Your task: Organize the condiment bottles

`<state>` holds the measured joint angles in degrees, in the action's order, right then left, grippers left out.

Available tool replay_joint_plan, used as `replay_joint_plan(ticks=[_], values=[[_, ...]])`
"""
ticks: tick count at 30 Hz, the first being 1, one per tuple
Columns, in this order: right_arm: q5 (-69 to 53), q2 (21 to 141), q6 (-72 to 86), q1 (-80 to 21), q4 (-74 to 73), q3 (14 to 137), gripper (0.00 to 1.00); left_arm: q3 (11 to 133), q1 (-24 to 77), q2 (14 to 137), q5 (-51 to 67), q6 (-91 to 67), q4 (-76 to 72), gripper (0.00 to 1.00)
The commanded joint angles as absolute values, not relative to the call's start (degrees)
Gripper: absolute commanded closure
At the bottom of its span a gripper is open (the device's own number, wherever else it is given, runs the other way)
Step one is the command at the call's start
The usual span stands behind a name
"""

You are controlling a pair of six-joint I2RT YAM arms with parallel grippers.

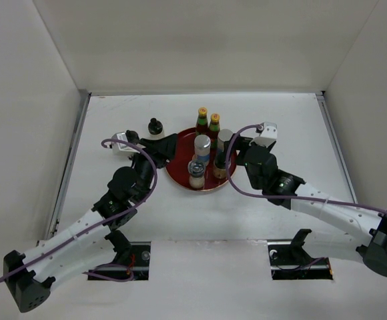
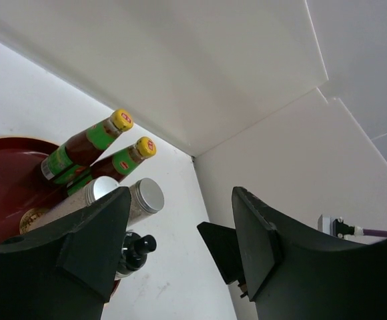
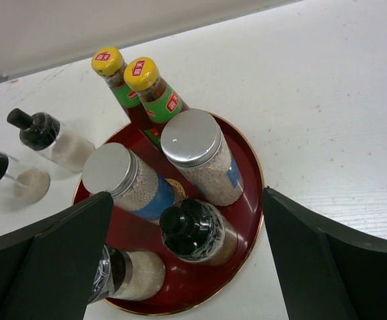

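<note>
A round red tray [image 1: 180, 175] holds two red sauce bottles with yellow caps [image 1: 202, 120] [image 1: 215, 124], two silver-lidded jars [image 1: 203, 148] [image 1: 225, 140] and two dark-capped shakers [image 1: 196, 175] [image 1: 219, 167]. Another dark-capped shaker [image 1: 155, 127] stands off the tray to its left. The right wrist view shows it [image 3: 47, 133] with one more shaker [image 3: 3, 175] beside it. My left gripper [image 1: 167, 145] is open and empty at the tray's left rim. My right gripper [image 3: 188, 220] is open wide, its jaws empty above the tray's right side.
White walls enclose the table on the left, back and right. The tray [image 3: 250, 200] sits in the middle between the two arms. In the left wrist view the bottles [image 2: 93, 140] lean left of my open fingers [image 2: 93, 240].
</note>
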<state>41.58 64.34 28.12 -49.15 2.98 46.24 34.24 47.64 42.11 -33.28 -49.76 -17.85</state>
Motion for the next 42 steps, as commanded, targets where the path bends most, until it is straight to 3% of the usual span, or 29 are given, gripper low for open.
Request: replay_joint_plan(ticks=[1,12,15,19,20,22,23,25,28,32,34,37,42], values=[[42.1,64.7,27.3,-49.0,4.2,47.1,0.0,35.9,47.1,41.4,-33.9,-48.9,-20.6,0.39],[40.5,64.8,25.5,-48.0,6.1,46.9,0.0,38.7,48.0,45.4,-34.5,-44.6,-19.5,0.38],[38.5,64.6,25.0,-46.3,8.6,45.6,0.0,37.3,44.4,46.1,-36.3,-43.6,-18.5,0.39],[34.9,64.2,24.5,-44.9,9.5,44.8,0.01,38.6,37.3,51.3,-35.3,-41.6,-15.3,0.49],[33.9,63.6,24.3,-44.4,10.0,44.1,0.18,39.5,35.9,53.5,-34.5,-40.2,-14.5,0.54],[32.6,62.4,24.5,-44.0,12.4,42.0,0.64,42.0,33.9,58.4,-33.0,-36.9,-13.6,0.66],[32.0,62.0,24.4,-43.9,13.1,41.2,0.76,42.9,33.3,60.5,-32.8,-35.4,-13.4,0.7],[31.2,61.9,24.3,-43.8,13.4,40.5,0.82,45.1,32.4,64.8,-32.6,-33.0,-13.0,0.74],[30.2,62.0,24.9,-43.0,15.2,38.8,0.75,49.4,31.1,71.1,-32.3,-29.1,-11.9,0.66],[26.9,61.6,25.2,-41.2,19.8,35.2,0.39,55.4,29.8,77.9,-33.8,-26.4,-7.0,0.4],[24.7,61.5,25.6,-39.9,21.9,33.3,0.25,57.2,28.7,80.9,-34.0,-25.0,-5.7,0.34],[22.3,62.6,27.3,-37.8,23.6,31.6,0.17,59.8,27.2,85.0,-34.1,-23.1,-4.0,0.31],[21.2,63.9,27.8,-37.4,24.1,31.1,0.15,62.5,24.8,88.0,-34.0,-22.2,-3.3,0.3]])
